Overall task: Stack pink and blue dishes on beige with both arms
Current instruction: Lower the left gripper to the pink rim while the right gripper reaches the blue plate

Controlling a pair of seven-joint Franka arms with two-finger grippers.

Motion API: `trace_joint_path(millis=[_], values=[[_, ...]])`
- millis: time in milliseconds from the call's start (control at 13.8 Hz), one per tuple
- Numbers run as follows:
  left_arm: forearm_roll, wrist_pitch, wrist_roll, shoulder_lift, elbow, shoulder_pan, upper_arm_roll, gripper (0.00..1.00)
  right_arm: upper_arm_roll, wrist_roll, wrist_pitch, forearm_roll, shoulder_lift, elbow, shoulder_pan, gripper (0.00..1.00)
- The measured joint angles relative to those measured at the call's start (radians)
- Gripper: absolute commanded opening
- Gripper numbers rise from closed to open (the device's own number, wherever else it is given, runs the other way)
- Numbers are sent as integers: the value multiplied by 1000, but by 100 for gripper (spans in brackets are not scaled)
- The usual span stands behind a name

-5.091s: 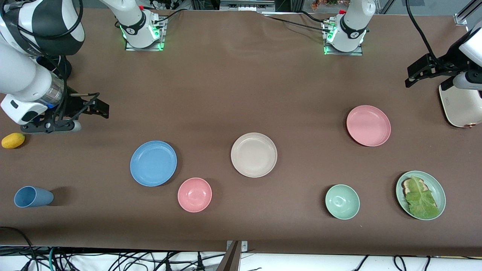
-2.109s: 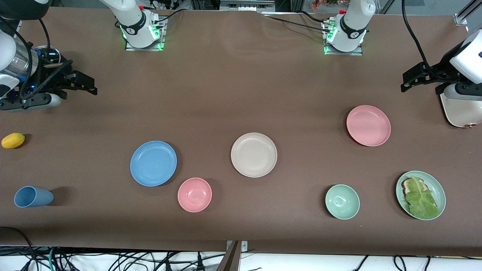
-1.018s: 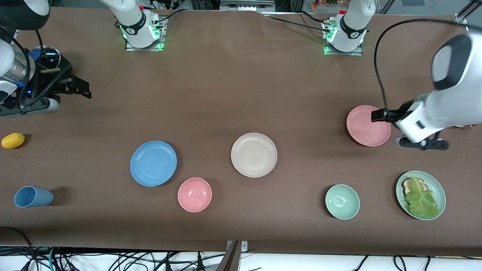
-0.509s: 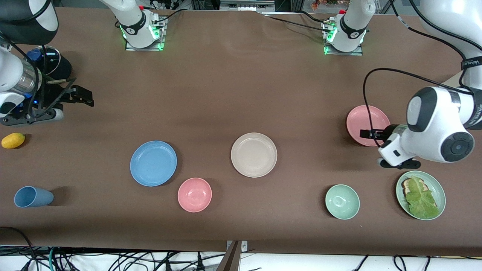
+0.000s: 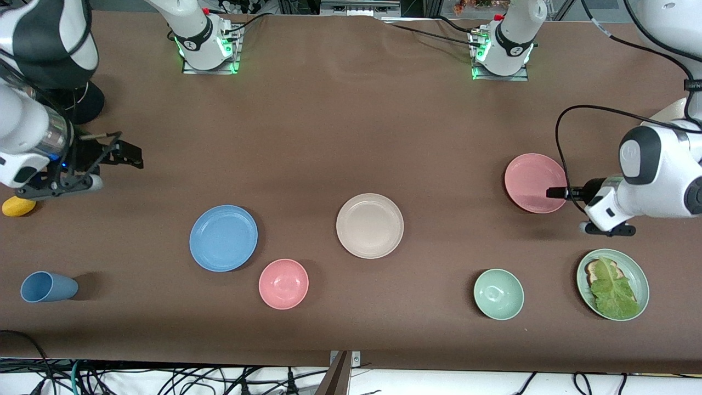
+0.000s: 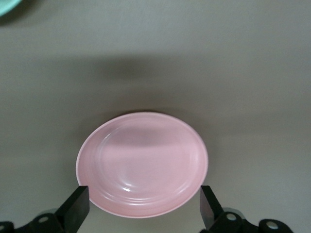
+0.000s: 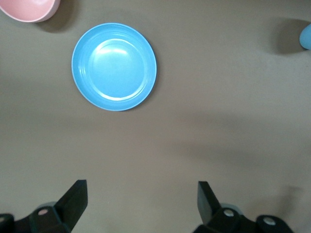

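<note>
Both arms have shifted since half a second ago: the right end effector [image 5: 118, 159] has dropped a little toward the yellow fruit [image 5: 16, 207], and the left end effector [image 5: 562, 192] has drawn back until only its tip overlaps the pink plate [image 5: 532, 181].

Going left to right in the front view, the right end effector hangs wide open and empty over bare table [image 5: 329, 120], with the blue plate [image 5: 223, 238] well ahead of its fingers. The beige plate [image 5: 369, 225] lies mid-table with nothing on it. The left end effector, fully spread and empty, hovers well above the near rim of the pink plate.

Nothing is stacked yet; both pickups and both placements remain.

The left wrist view shows the fingers bracketing the plate, only slightly hidden in the front view by the gripper. The right wrist view catches the pink bowl [image 7: 30, 9] beside the blue plate.
</note>
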Motion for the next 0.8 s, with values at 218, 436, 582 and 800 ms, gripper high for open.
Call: trace_joint_path(millis=[218,436,582,800], values=[[-77,106,156,-47,-150,17,53,100,0,0,78,1,79,-4,-7,100],[-91,198,240,-49,-225,46,59,100,0,0,138,13,131,-5,-8,100],[-112,224,291,-48,-250,63,59,100,0,0,196,51,174,-9,-7,100],[-152,243,357,-32,-262,94,59,100,1,0,304,65,266,-10,-8,99]])
